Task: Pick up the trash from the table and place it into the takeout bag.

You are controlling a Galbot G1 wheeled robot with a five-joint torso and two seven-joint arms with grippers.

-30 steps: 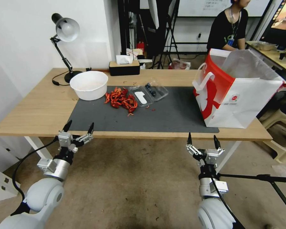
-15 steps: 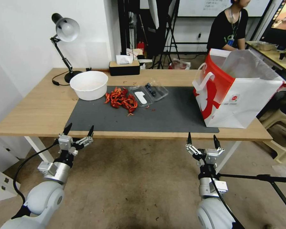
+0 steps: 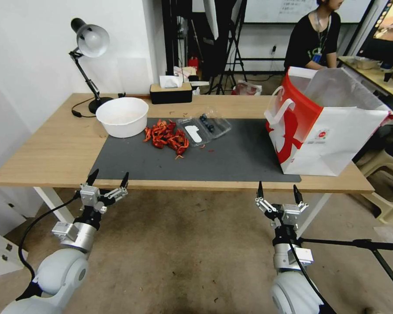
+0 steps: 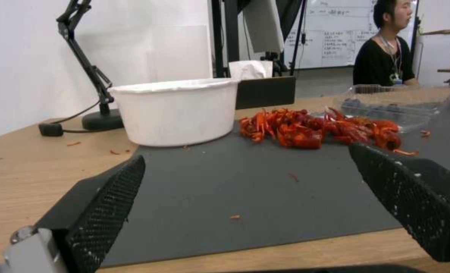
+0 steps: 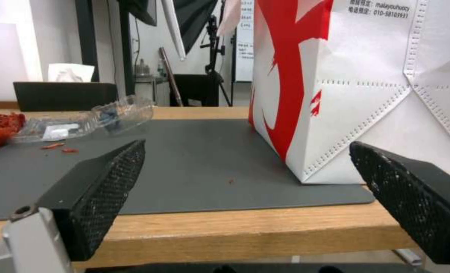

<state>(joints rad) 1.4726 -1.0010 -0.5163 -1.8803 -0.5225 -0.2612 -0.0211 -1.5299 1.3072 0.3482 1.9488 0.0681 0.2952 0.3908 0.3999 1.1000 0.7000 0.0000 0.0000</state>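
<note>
The trash lies on the dark mat of the table: a white bowl, a pile of red crayfish shells and a clear plastic clamshell box with a few blueberries. The white-and-red takeout bag stands open at the mat's right end. My left gripper hovers open just before the table's front edge, below the bowl. My right gripper hovers open at the front edge, near the bag. The left wrist view shows the bowl and shells; the right wrist view shows the bag.
A black desk lamp stands at the back left with its cord on the wood. A dark tissue box sits at the back edge. Small red scraps dot the mat. A stool stands right of the table.
My left gripper has sunk slightly and drawn back a little from the table edge. The right gripper and the things on the table have not moved.
</note>
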